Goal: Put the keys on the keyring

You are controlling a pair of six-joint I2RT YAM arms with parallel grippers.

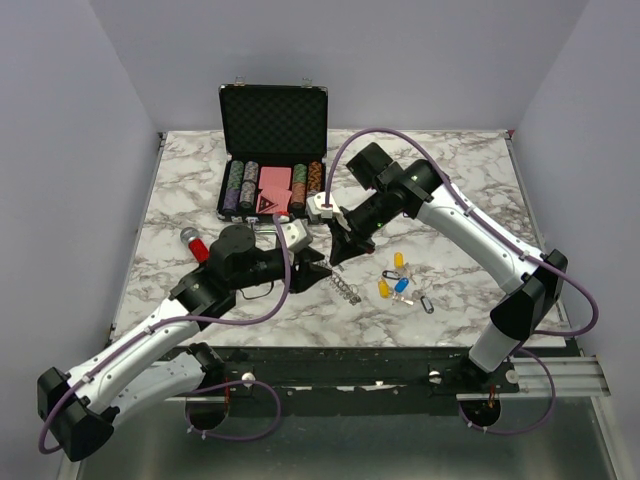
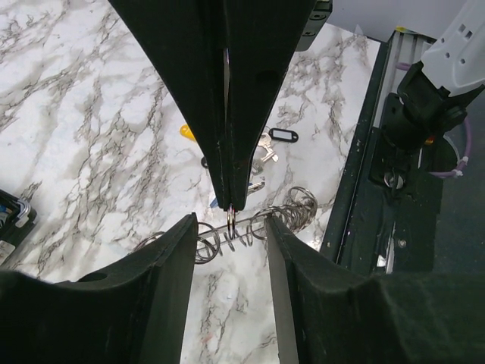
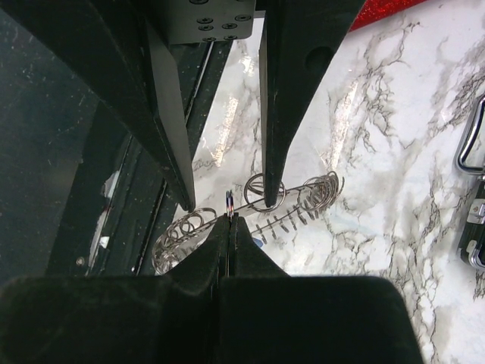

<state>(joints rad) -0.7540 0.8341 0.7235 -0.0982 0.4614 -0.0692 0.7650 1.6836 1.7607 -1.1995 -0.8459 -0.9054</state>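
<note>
Straddling the keyring with the left fingers, right fingers pinched

Top view: the keyring is held up above the marble bench, near the front edge and just left of the loose keys. We note the left gripper and right gripper meeting nose to nose right above it. An open chip case sits at the back.

Left wrist view: the left fingers stand apart, one on each side of the keyring, with bare bench between them. The right gripper comes down closed, a thin loop nipped at its tip. We cannot tell whether this belongs to a key.

Right wrist view: the right fingers are pressed together, with a sliver of blue at the tip. One left finger ends at a ring of the keyring.
</note>
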